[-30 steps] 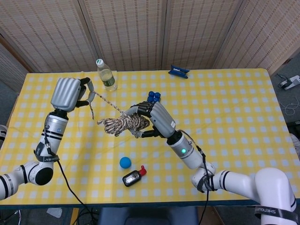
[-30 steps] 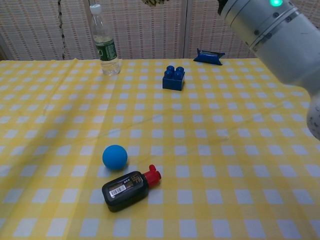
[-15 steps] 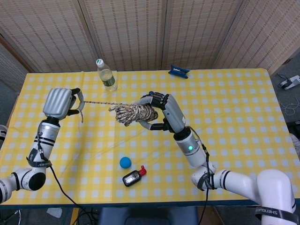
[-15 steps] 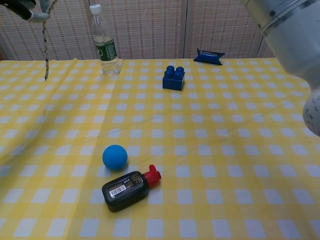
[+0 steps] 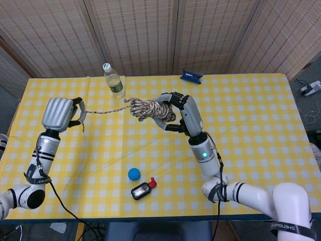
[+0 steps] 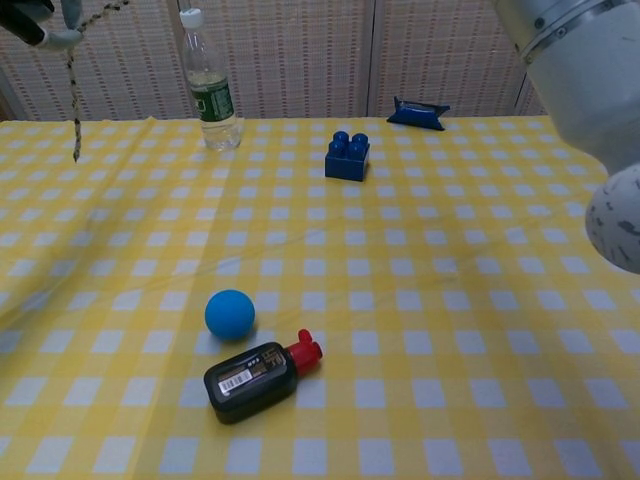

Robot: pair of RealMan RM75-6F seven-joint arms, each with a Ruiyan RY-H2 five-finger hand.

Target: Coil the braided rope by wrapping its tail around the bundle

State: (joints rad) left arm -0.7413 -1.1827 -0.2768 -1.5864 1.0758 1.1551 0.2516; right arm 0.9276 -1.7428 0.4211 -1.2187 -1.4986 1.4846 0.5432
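A speckled braided rope bundle (image 5: 149, 110) hangs in the air above the table, gripped by my right hand (image 5: 181, 111), whose fingers curl around its right end. The rope's tail (image 5: 103, 111) runs taut leftward from the bundle to my left hand (image 5: 61, 114), which holds it with a short end dangling below. In the chest view only the fingertips of my left hand (image 6: 40, 22) show at the top left, with the loose rope end (image 6: 73, 90) hanging down; the bundle is out of that view.
A water bottle (image 5: 114, 80) stands at the back left, close behind the taut tail. A blue brick (image 6: 347, 155) and a dark blue packet (image 5: 191, 76) lie further back. A blue ball (image 5: 133, 173) and a black, red-capped bottle (image 5: 142, 189) lie near the front edge.
My right hand has lifted the bundle up and toward the back. My left hand has pulled outward to the left and lowered, and the tail now slopes up to the bundle, taut.
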